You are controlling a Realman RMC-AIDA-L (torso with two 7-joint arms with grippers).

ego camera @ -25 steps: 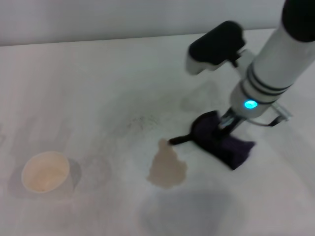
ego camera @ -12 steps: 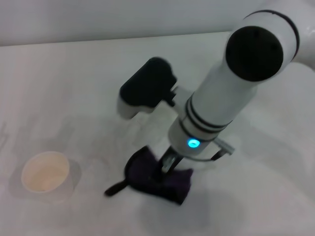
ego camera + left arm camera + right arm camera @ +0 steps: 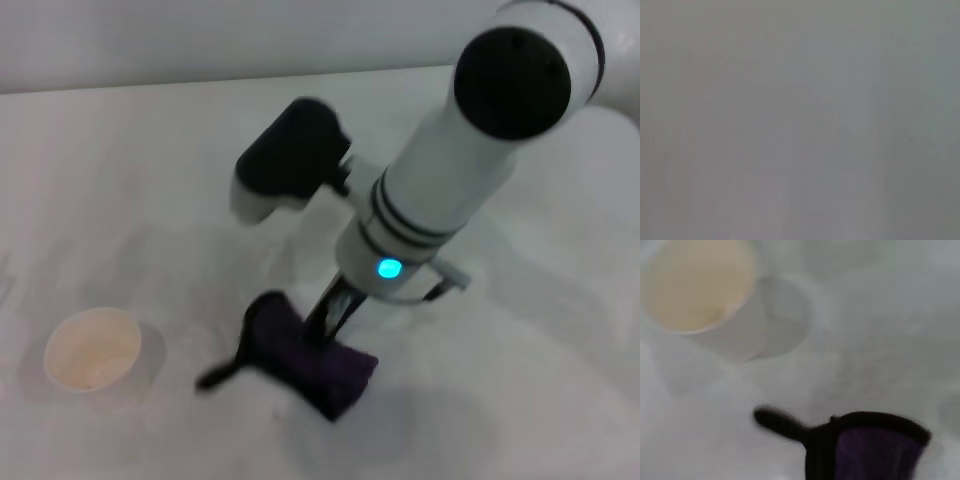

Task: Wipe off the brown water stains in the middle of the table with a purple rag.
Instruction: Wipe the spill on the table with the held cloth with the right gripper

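Note:
My right gripper [image 3: 325, 322] is shut on the purple rag [image 3: 305, 365] and presses it onto the white table [image 3: 150, 180] at the front middle. The rag's thin loop tail [image 3: 215, 375] trails toward the left. The rag also shows in the right wrist view [image 3: 867, 447], with its tail [image 3: 777, 422] stretched out. The brown water stains do not show; the spot where the rag and arm are is covered. The left gripper is out of view; the left wrist view is a plain grey blank.
A cream paper cup [image 3: 92, 352] stands on the table at the front left, a short way from the rag's tail. It also shows in the right wrist view [image 3: 695, 287]. The table's far edge [image 3: 200, 85] runs along the back.
My right arm swept the rag from the right of the brown stain leftward and toward the front, over where the stain lay. The stain is no longer visible. The cup has not moved.

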